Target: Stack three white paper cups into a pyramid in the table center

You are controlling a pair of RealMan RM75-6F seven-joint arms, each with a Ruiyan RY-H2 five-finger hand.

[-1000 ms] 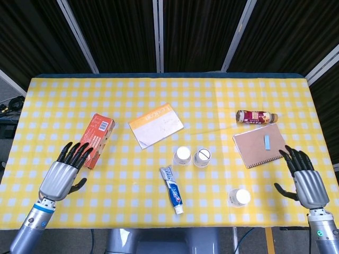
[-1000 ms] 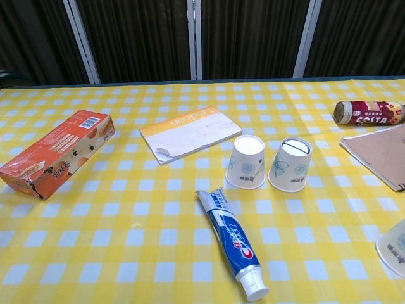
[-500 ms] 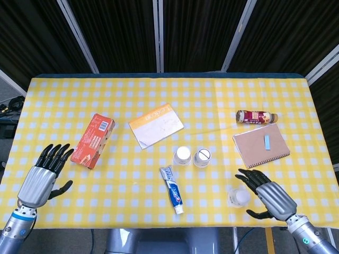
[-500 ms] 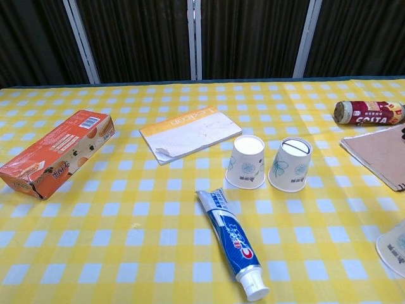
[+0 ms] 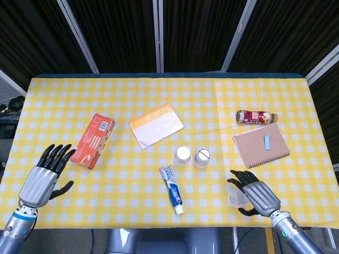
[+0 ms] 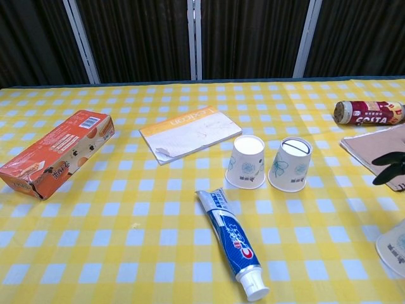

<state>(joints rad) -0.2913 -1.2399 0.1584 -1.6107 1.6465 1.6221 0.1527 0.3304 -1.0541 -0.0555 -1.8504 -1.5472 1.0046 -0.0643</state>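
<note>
Two white paper cups stand upside down side by side near the table's middle, the left cup (image 5: pixel 182 155) (image 6: pixel 247 162) next to the right cup (image 5: pixel 202 156) (image 6: pixel 290 164). The third cup (image 5: pixel 234 199) (image 6: pixel 395 247) stands near the front right edge. My right hand (image 5: pixel 258 196) hovers right beside and partly over it, its fingers spread and its dark fingertips (image 6: pixel 387 168) just showing at the chest view's right edge. I cannot tell whether it touches the cup. At the front left, my left hand (image 5: pixel 43 177) holds nothing, its fingers apart.
An orange box (image 5: pixel 94 140) lies at the left, a notepad (image 5: pixel 156 125) behind the cups and a toothpaste tube (image 5: pixel 172 189) in front of them. A brown notebook (image 5: pixel 260 145) and a lying bottle (image 5: pixel 256 116) are at the right.
My right hand swung from the right edge, down and left, to the third cup. My left hand moved slightly left, away from the orange box.
</note>
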